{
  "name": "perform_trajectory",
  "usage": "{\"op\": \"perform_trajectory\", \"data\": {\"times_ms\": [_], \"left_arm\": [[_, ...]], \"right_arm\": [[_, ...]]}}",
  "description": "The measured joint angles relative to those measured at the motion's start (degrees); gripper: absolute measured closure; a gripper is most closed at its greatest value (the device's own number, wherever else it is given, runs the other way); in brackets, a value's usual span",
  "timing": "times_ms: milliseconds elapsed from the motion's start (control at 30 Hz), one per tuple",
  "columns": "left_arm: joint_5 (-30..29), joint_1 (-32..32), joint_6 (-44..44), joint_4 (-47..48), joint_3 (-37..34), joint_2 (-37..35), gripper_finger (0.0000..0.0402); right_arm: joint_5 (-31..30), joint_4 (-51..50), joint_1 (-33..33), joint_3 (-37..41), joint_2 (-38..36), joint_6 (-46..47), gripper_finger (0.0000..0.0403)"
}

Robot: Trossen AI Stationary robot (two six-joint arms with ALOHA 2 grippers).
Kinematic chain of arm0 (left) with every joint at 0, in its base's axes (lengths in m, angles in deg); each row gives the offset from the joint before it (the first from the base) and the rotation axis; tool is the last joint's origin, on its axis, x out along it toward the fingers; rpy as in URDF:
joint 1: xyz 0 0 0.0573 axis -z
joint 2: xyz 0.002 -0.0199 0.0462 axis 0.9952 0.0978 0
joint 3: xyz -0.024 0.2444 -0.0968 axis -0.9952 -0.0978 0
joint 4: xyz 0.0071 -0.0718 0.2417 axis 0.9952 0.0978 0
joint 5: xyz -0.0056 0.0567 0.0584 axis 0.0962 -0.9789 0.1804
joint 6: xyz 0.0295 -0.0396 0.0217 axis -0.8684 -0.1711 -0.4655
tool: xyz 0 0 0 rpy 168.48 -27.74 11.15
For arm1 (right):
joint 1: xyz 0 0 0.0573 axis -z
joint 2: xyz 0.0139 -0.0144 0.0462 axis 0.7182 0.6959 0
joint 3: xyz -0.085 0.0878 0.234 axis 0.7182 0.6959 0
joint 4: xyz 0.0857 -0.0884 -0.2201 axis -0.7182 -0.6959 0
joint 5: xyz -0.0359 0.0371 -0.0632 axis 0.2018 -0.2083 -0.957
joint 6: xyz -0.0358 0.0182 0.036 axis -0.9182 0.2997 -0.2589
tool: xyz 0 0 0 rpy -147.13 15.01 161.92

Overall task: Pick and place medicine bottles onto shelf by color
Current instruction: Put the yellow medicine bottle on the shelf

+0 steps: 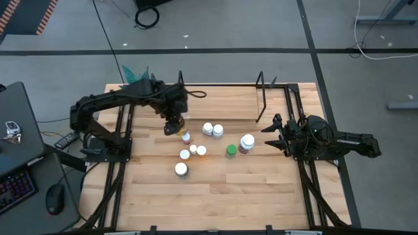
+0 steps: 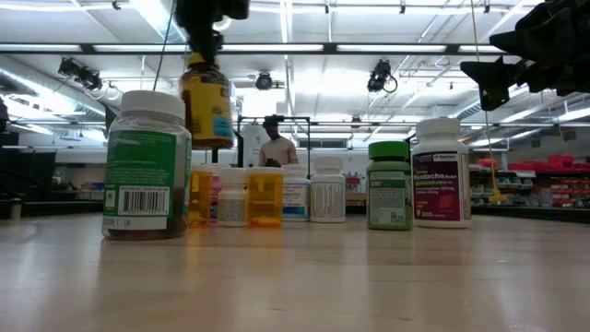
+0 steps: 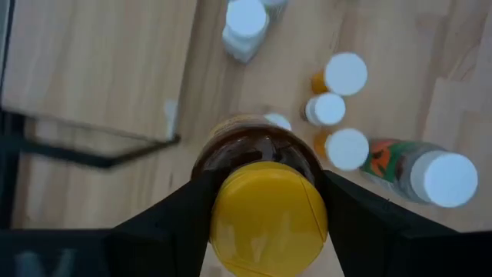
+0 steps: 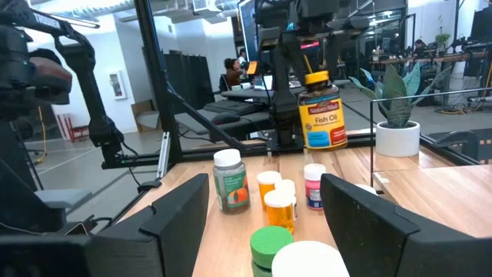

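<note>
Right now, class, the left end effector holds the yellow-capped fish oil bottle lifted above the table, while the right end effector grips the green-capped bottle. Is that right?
Not quite. The left end effector does hold the fish oil bottle lifted above the table, but the right end effector grips nothing: the right wrist view shows it open, with the green-capped bottle standing free on the table.

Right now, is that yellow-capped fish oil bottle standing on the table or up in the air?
In the air, upright. The left pincer grips the fish oil bottle by its cap, hanging clear above the table.
</note>
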Motion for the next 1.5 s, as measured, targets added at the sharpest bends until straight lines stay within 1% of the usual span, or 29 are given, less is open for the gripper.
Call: {"op": "perform_trajectory", "data": {"times_ms": [167,300,467,567,700,833,967,1100,1267,1500], "left_arm": [[-0.07,-0.46,-5.26,0.54,7.37,7.03,0.0181],[0.11,-1.96,-10.51,0.59,12.73,12.32,0.0178],[-0.02,-5.56,-16.50,0.82,18.06,17.70,0.0177],[0.10,-8.62,-18.39,0.08,20.06,20.44,0.0179],[0.39,-13.08,-19.30,-2.31,20.33,23.05,0.0177],[0.47,-16.13,-21.08,-5.91,20.33,24.95,0.0176],[0.79,-18.20,-23.87,-8.52,20.30,25.41,0.0179],[0.85,-20.55,-24.06,-10.80,20.29,25.41,0.0175],[1.73,-22.77,-24.21,-11.20,20.23,25.67,0.0178],[2.49,-23.69,-24.21,-10.87,20.12,27.19,0.0174]], "right_arm": [[0.00,0.00,0.00,-0.01,0.00,0.00,0.0146],[0.00,0.01,0.00,-0.01,-0.01,0.01,0.0146],[0.00,0.02,0.00,-0.01,0.00,0.00,0.0146],[0.01,0.00,0.00,-0.01,-0.02,0.02,0.0146],[0.01,0.00,0.00,0.00,-0.01,0.00,0.0146],[0.02,0.00,0.00,-0.01,-0.01,0.01,0.0146],[0.01,0.02,0.00,0.00,0.00,0.01,0.0146],[0.01,0.01,0.00,-0.01,-0.01,0.00,0.0146],[0.02,0.02,0.00,-0.01,0.00,0.00,0.0146],[0.02,0.02,0.00,-0.01,0.00,0.00,0.0146]]}}
